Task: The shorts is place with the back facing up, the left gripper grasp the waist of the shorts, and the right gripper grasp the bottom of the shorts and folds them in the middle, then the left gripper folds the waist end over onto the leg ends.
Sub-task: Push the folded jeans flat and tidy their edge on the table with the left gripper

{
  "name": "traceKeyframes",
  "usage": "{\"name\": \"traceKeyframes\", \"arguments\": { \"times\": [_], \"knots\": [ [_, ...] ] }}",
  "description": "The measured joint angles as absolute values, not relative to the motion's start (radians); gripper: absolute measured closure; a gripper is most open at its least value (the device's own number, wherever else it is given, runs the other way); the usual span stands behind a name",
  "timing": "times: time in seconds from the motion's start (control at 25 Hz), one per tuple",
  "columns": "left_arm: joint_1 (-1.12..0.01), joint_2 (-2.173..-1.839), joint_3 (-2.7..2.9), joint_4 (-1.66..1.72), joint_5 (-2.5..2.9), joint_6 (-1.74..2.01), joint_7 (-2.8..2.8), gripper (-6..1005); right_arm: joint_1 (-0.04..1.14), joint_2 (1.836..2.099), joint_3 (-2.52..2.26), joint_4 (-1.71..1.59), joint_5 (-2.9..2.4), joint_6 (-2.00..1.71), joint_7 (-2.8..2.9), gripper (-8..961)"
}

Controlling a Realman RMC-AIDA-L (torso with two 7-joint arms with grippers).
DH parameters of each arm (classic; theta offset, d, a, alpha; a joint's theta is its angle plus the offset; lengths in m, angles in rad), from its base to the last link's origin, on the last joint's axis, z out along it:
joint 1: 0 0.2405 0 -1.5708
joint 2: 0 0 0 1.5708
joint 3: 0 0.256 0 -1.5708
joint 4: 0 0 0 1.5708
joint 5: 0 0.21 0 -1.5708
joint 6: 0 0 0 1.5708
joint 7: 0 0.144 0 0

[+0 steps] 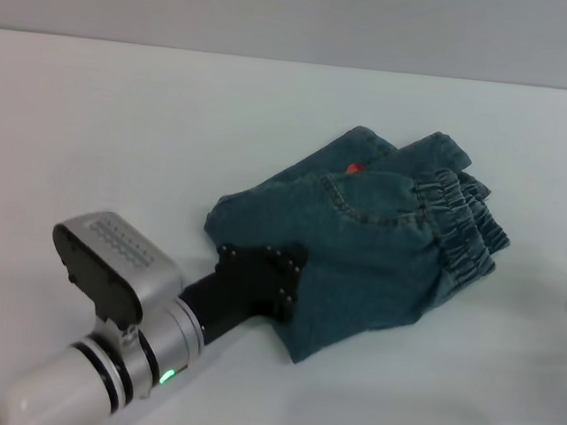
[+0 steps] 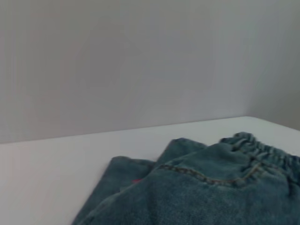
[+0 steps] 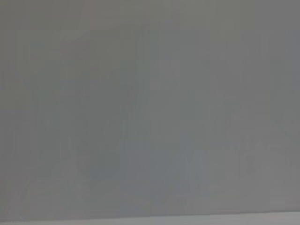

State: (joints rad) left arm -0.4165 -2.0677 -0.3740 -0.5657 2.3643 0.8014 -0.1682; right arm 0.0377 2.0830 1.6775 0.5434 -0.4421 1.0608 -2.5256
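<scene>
While the black two-finger left gripper touches the folded blue denim shorts at their seven o'clock edge on the white table, its fingers are closed on the denim; ruffled elastic waist lies at three o'clock.

Left arm, silver with black bands and a lit green ring, reaching in low from the near left corner toward the centre. Its black left tool points forward and rightward. The right arm shows only as a dark sliver at the far right edge.
</scene>
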Motion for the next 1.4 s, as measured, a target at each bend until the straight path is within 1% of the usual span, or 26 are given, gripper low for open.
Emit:
{"name": "traceKeyframes", "arguments": {
  "times": [0.2, 0.4, 0.64, 0.8, 0.92, 1.04, 1.12, 1.2, 1.24, 1.4],
  "knots": [
    [-0.495, -2.07, -0.395, -0.475, 2.363, 0.771, -0.244, 972, 0.022, 2.085, 1.676, 0.545, -0.436, 1.074, -2.525, 953],
    [-0.548, -2.07, -0.418, -0.426, 2.363, 0.758, -0.275, 967, 0.017, 2.086, 1.668, 0.544, -0.43, 1.084, -2.525, 953],
    [-0.599, -2.069, -0.444, -0.379, 2.362, 0.754, -0.277, 962, 0.009, 2.088, 1.658, 0.542, -0.425, 1.091, -2.525, 953],
    [-0.611, -2.068, -0.459, -0.372, 2.363, 0.757, -0.277, 959, 0.005, 2.088, 1.626, 0.538, -0.379, 1.092, -2.525, 953],
    [-0.57, -2.059, -0.48, -0.421, 2.364, 0.807, -0.265, 956, 0.009, 2.084, 1.609, 0.536, -0.363, 1.092, -2.525, 953],
    [-0.57, -2.059, -0.48, -0.421, 2.364, 0.807, -0.265, 953, 0.018, 2.084, 1.604, 0.535, -0.362, 1.088, -2.525, 953],
    [-0.471, -2.052, -0.486, -0.486, 2.405, 0.843, -0.272, 952, 0.027, 2.084, 1.6, 0.532, -0.362, 1.083, -2.525, 953],
    [-0.471, -2.052, -0.486, -0.486, 2.405, 0.843, -0.272, 950, 0.036, 2.083, 1.599, 0.528, -0.362, 1.082, -2.525, 953],
    [-0.421, -2.052, -0.492, -0.526, 2.445, 0.831, -0.291, 949, 0.042, 2.083, 1.599, 0.527, -0.362, 1.082, -2.525, 953],
    [-0.406, -2.049, -0.486, -0.534, 2.461, 0.823, -0.35, 945, 0.063, 2.082, 1.597, 0.516, -0.362, 1.081, -2.525, 954]
  ]
}}
